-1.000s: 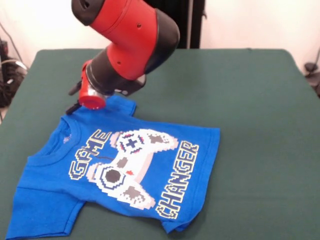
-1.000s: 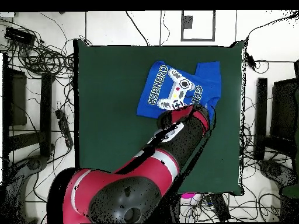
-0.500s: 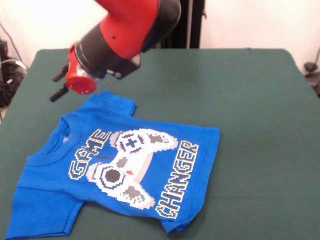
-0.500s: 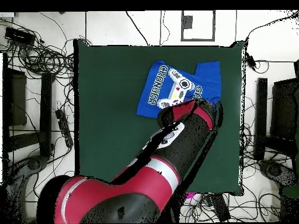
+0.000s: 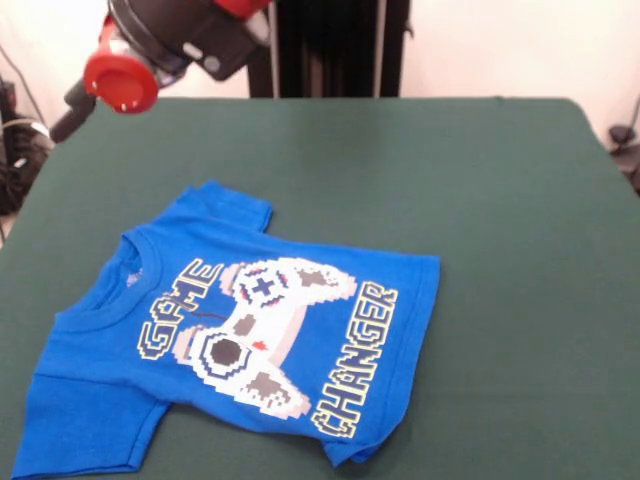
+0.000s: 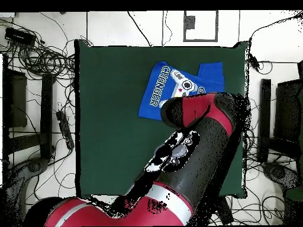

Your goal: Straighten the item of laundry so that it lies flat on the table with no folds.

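Shirt [image 5: 240,330] on green table [image 5: 500,200], seen after release. The jaws are spread, though only a dark tip shows beside the red wrist of the gripper [image 5: 72,118], which holds nothing. Over the last second the gripper has risen from the shirt's far sleeve to the upper left, clear of the cloth. The shirt has not shifted: print up, near the table's front left, mostly flat. Hem corner [image 5: 350,452] appears slightly folded, so smoothing likely remains.
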